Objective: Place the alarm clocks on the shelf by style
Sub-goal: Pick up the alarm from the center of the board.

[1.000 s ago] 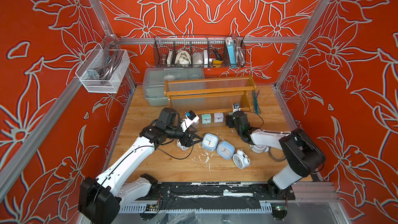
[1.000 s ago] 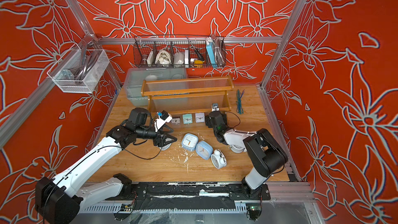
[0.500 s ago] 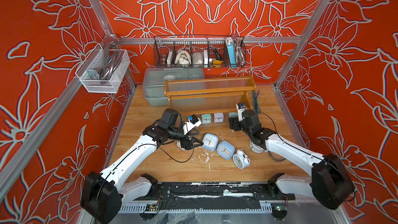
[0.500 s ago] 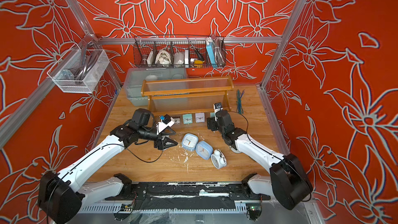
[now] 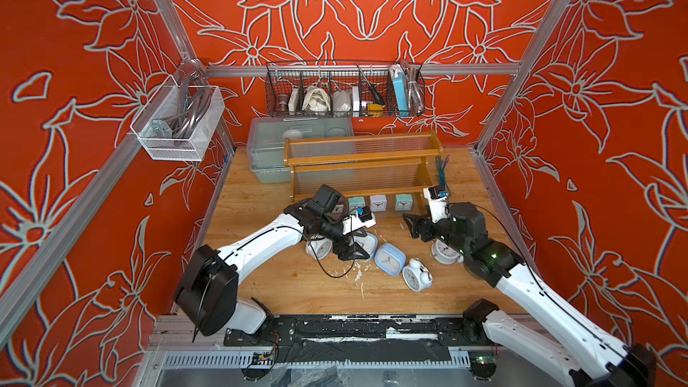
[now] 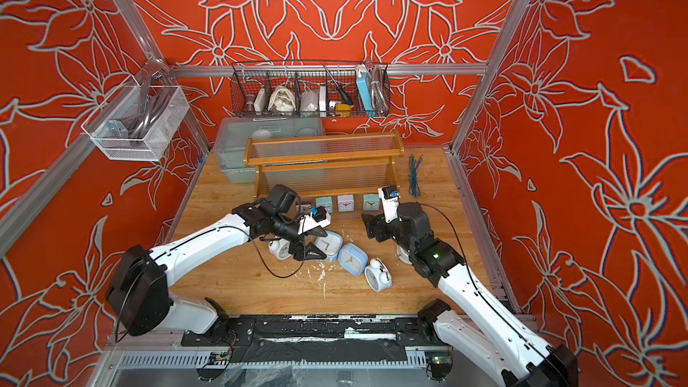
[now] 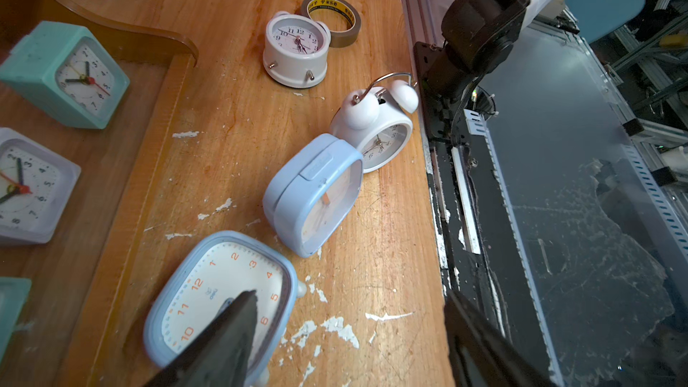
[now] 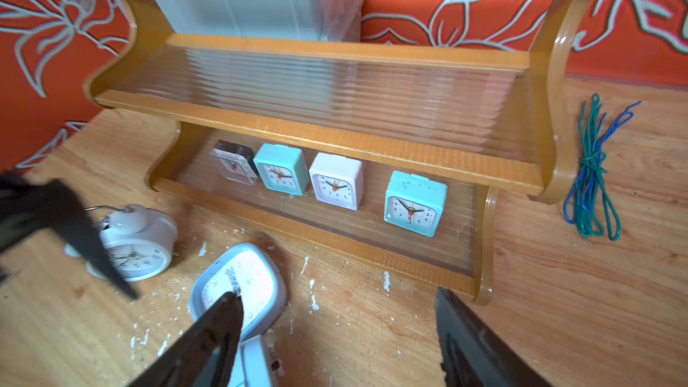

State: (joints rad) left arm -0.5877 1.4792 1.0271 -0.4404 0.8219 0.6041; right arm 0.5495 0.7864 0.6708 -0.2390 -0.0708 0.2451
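Note:
The wooden shelf (image 5: 365, 160) stands at the back. Its lowest tier holds a grey (image 8: 232, 163), a teal (image 8: 281, 169), a white (image 8: 337, 180) and another teal (image 8: 415, 202) square clock. On the table lie two pale-blue clocks (image 5: 370, 244) (image 5: 389, 259) and three white twin-bell clocks (image 5: 315, 249) (image 5: 417, 277) (image 5: 446, 253). My left gripper (image 5: 353, 249) (image 7: 348, 303) is open, with one finger over the face-up pale-blue clock (image 7: 223, 292) and bare wood between the jaws. The right gripper (image 5: 411, 227) (image 8: 337, 303) hangs open over the table in front of the shelf.
A tape roll (image 7: 331, 16) lies by the far twin-bell clock. Green and blue wires (image 5: 443, 174) lie right of the shelf. A clear bin (image 5: 268, 150) sits behind the shelf's left end, under a black wire basket (image 5: 344, 91). A white mesh basket (image 5: 178, 124) hangs on the left wall.
My left gripper has moved right and forward onto the pale-blue clock and opened wider. The right gripper has drawn back from the shelf's lowest tier, empty.

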